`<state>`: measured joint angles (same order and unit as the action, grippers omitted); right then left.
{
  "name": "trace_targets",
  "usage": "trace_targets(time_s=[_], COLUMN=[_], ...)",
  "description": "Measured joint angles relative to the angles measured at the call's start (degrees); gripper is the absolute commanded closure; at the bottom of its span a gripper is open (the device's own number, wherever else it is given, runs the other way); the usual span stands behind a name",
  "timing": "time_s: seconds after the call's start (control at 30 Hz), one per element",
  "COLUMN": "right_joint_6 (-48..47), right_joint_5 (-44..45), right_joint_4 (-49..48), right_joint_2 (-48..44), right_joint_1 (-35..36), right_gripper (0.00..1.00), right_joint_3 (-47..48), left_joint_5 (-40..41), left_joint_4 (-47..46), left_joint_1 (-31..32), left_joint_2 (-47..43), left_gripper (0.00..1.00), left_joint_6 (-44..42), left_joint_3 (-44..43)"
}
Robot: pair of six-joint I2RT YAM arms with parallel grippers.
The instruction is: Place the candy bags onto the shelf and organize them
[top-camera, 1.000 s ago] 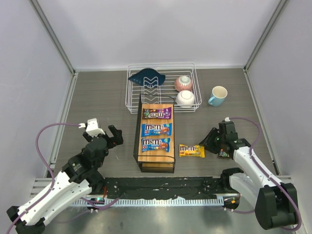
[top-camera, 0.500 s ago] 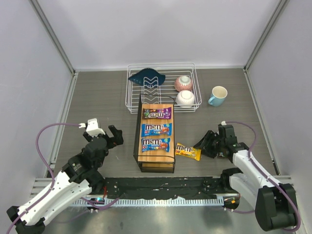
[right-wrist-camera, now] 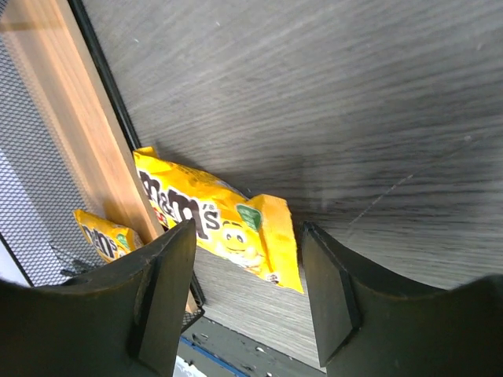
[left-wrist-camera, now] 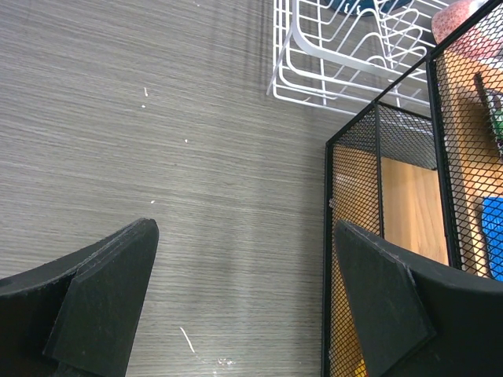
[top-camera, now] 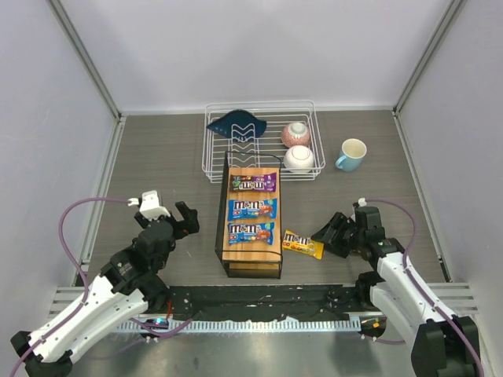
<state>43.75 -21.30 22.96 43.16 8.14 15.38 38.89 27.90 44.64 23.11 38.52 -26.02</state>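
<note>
Our right gripper (right-wrist-camera: 247, 229) is released: its two fingers are spread over the tabletop (top-camera: 157, 157) and grasp nothing. The yellow candy bag (right-wrist-camera: 216, 224) lies flat on the tabletop just in front of these fingers, close beside the right side of the shelf (top-camera: 250, 253). On the wooden top of the shelf we see three bags in one column: the purple bag (top-camera: 252, 183) farthest, the middle blue bag (top-camera: 252, 208), then the near blue bag (top-camera: 251, 232). Our left gripper (left-wrist-camera: 245, 228) is also released and empty, at the left of the shelf.
</note>
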Motion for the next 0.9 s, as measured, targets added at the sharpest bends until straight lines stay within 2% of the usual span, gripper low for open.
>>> trace_targets(time_s=[0.6,0.9], right_joint_6=[1.9,6.7], right_joint_5=[-4.7,-8.4], right_joint_4=[-3.7,-12.4], right_joint_2=[-0.9,-0.9], right_joint_1=[0.0,0.0], right_gripper=[0.37,0.37], right_joint_3=[-3.5,-7.6], left_joint_5=[-0.2,-0.2], left_joint_4=[-0.3,-0.5], left_joint_1=[0.0,0.0], left_joint_2=[0.8,1.2], left_gripper=[0.00,0.00], left_joint_6=[-0.1,-0.2], left_joint_3=[0.0,0.0])
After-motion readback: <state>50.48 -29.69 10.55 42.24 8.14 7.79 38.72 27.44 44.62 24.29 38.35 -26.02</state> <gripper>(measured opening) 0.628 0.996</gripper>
